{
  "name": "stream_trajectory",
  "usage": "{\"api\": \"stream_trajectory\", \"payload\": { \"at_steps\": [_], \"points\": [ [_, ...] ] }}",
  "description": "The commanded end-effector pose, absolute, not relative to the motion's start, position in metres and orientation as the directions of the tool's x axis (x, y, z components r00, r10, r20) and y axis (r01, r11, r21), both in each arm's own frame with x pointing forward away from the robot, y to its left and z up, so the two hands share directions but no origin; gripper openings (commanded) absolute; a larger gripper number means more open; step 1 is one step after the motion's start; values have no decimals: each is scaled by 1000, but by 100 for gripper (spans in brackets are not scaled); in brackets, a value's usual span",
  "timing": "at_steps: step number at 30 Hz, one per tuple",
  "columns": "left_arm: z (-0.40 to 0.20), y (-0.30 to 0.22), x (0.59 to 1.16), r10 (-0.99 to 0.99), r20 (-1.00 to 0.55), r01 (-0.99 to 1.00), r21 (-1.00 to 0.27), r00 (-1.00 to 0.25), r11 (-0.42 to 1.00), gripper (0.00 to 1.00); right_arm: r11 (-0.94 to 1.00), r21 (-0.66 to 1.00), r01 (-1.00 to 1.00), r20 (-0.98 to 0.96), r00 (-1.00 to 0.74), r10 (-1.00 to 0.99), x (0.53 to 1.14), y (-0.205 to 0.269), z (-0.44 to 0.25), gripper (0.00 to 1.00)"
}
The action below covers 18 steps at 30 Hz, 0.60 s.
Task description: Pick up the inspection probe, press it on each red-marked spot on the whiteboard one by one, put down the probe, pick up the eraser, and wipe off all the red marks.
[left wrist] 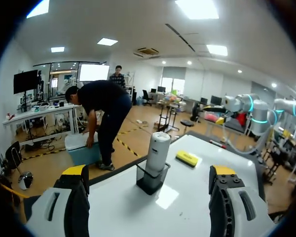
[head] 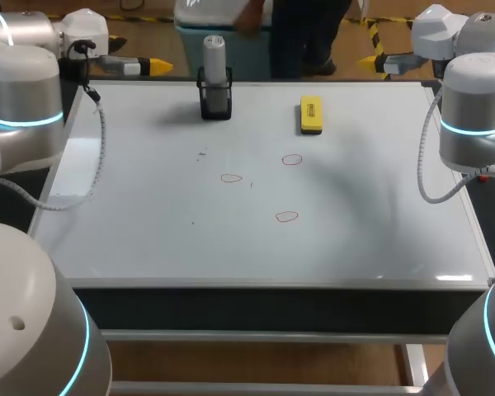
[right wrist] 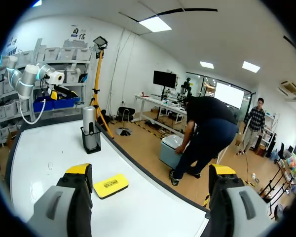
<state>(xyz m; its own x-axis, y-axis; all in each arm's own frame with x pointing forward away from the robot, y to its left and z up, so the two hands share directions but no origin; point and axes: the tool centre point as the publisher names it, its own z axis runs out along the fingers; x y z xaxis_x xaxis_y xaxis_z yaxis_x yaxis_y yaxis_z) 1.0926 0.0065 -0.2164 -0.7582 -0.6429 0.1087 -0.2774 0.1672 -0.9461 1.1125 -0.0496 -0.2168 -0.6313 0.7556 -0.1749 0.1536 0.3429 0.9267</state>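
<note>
A grey cylindrical probe [head: 214, 66] stands upright in a black holder [head: 215, 101] at the back of the whiteboard [head: 148, 231]. A yellow eraser [head: 311, 115] lies to its right. Three red outlined marks [head: 292, 159] [head: 231, 177] [head: 287, 217] sit near the board's middle. My left gripper [head: 144, 65] hangs open at the back left edge, with the probe [left wrist: 157, 151] ahead of its fingers and the eraser [left wrist: 187, 158] beyond. My right gripper [head: 379, 61] hangs open at the back right edge, the eraser [right wrist: 111, 185] close ahead of it and the probe [right wrist: 90, 128] farther off.
The whiteboard's metal frame [head: 272, 283] runs along the front edge. Faint dark specks [head: 202, 153] dot the board left of the marks. Both arm bases [head: 25, 107] [head: 474, 115] stand beside the board's left and right edges.
</note>
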Motion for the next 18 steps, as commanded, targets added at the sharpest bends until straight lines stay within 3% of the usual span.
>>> {"api": "stream_trajectory", "payload": {
  "at_steps": [1,8,18],
  "points": [
    [-225,15,1106,-465,114,-207,-966,-878,154,100,343,926,154,-175,-632,755,1113,-50,-217,100],
    [-228,9,1113,-212,88,-107,-991,-973,80,100,343,926,154,-175,-632,755,1113,-50,-217,100],
    [-230,-20,1119,-3,61,-61,-998,-998,16,100,343,926,154,-175,-632,755,1113,-50,-217,100]
  ]
}}
